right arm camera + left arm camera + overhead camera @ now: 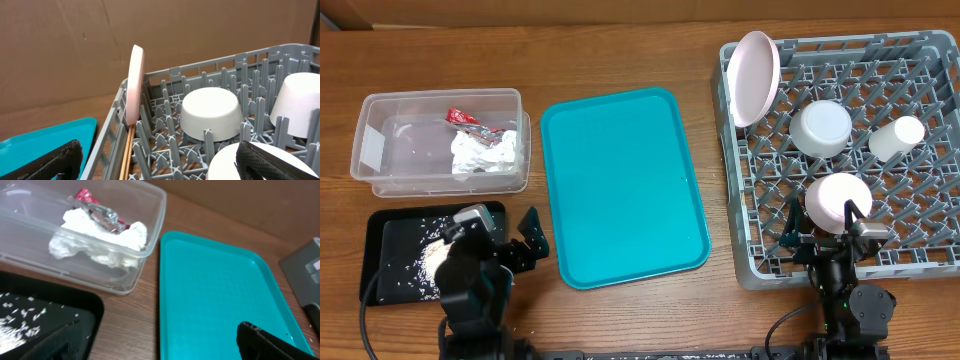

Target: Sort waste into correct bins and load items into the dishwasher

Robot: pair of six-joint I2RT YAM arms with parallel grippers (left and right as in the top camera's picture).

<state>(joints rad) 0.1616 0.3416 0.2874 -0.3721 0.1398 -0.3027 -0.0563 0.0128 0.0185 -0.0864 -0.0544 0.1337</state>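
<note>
The clear tub (380, 150) holds the crumpled white napkin (485, 152) and the red wrapper (467, 121); both show in the left wrist view as napkin (95, 242) and wrapper (100, 212). Rice grains (428, 258) lie in the black tray (380, 285). The grey dish rack (930, 255) carries an upright pale plate (754, 78), an upturned grey-white bowl (820, 128), a white cup (897, 137) and an upturned pink bowl (837, 198). My left gripper (502, 228) stands open and empty between black tray and teal tray. My right gripper (827, 224) is open and empty over the rack's near edge.
A flat teal tray (620, 185) lies between the bins and the rack. Two thin wooden sticks (131, 150) lie along the rack's left wall below the plate (135, 82). Brown cardboard stands behind the table. Bare wood runs along the front edge.
</note>
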